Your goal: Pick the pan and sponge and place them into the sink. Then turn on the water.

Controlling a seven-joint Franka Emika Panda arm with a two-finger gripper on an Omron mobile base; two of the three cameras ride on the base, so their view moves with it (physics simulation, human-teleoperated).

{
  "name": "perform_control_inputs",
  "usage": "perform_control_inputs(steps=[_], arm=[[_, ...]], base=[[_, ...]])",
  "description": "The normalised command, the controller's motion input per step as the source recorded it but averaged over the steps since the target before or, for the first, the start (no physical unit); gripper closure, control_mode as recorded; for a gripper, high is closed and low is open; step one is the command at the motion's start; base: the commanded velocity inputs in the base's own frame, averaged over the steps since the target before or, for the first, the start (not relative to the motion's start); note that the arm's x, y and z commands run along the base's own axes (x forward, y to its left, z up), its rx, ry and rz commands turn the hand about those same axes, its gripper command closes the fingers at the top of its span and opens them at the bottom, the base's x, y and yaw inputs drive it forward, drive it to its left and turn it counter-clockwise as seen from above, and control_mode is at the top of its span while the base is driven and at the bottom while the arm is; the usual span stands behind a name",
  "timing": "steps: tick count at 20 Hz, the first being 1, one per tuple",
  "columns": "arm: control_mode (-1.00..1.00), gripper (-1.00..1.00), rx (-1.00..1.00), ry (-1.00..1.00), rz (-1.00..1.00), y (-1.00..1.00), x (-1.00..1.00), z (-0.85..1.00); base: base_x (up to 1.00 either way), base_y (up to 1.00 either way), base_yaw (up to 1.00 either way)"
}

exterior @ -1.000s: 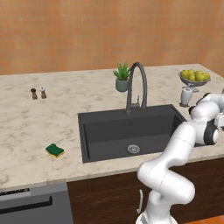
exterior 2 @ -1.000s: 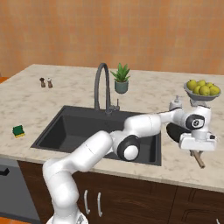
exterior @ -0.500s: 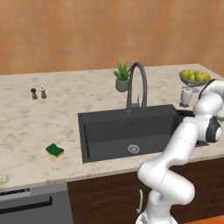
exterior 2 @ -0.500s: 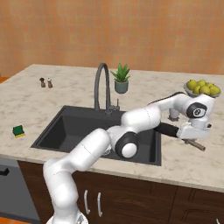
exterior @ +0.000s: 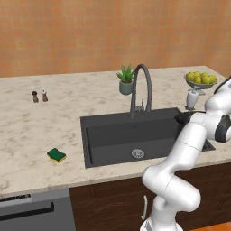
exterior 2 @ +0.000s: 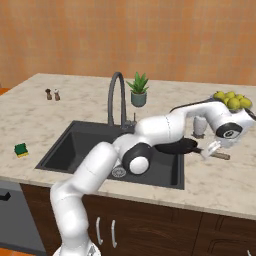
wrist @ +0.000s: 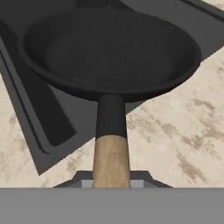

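Arm: the white arm reaches forward and right over the sink's right end, its wrist bent down above the counter (exterior 2: 210, 185) just past the basin's right rim.
Gripper: the gripper (exterior 2: 212, 149) sits at the wooden end of the pan's handle; the fingers are hidden, so how far they stand apart cannot be told, though the handle runs straight up from between them in the hand view.
Pan: the black pan (wrist: 109, 48) hangs level, its bowl over the sink's right edge, partly above the basin and partly above the counter; also seen at (exterior 2: 176, 146).
Sponge: the sponge (exterior: 57, 155) lies on the counter left of the sink, near the front edge, well apart from the arm.
Sink: the dark sink (exterior: 113, 140) holds only its drain; the arched faucet (exterior: 140, 88) stands at its back rim.
Around: a potted plant (exterior 2: 139, 90) behind the faucet, a fruit bowl (exterior: 201, 80) at the counter's right back, two shakers (exterior: 39, 96) at the left back.
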Motion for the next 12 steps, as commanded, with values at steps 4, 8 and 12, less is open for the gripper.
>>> perform_control_inputs(steps=[4, 8, 12], arm=[[-1.0, 1.0, 0.19, -0.48, 0.29, 0.66, -0.04, 0.05], [-1.0, 1.0, 0.1, -0.23, 0.24, 0.71, 0.0, 0.01], [-1.0, 1.0, 0.0, 0.05, 0.07, 0.19, 0.0, -0.02]], base=[[0.0, 0.0, 0.0], [0.0, 0.0, 0.0], [0.0, 0.0, 0.0]])
